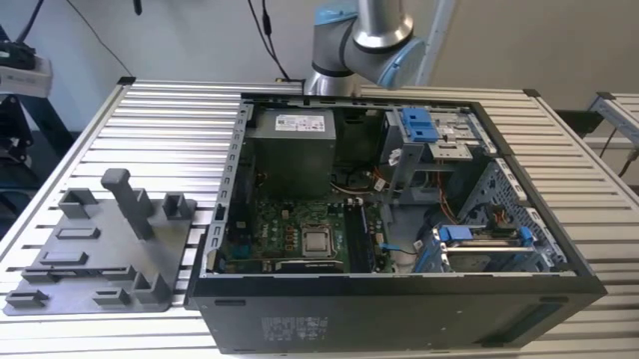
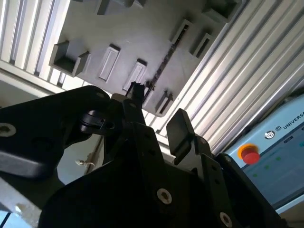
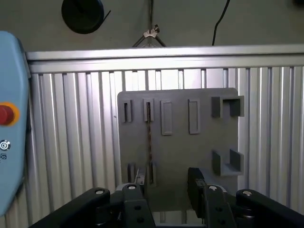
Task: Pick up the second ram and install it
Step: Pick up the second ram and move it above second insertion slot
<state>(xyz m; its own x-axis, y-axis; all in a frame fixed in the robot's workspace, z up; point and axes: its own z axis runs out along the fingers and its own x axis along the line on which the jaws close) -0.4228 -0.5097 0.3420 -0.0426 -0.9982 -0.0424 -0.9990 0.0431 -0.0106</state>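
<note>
Gripper [image 3: 167, 179] observed with jaws parted to a moderate gap and nothing between them; the two dark fingers [image 2: 178, 126] are bare in both wrist views. Second ram [image 3: 149, 137] is located beyond the fingertips, apart from them, standing on its long edge in a pair of narrow slots of the grey fixture plate [image 3: 190, 156]. It lines up nearer to one finger than to the other, not centred in the gap. In the second wrist view the same stick [image 2: 164, 64] appears as a thin dark strip across the plate. The plate rests on the ribbed aluminium table [image 3: 71, 142]. A light-blue control box with a red button [image 2: 249, 153] sits off to one side of the gripper. In the exterior view the open computer case [image 1: 399, 299] stands beside the plate, which carries a tall grey post [image 1: 125, 198].
</note>
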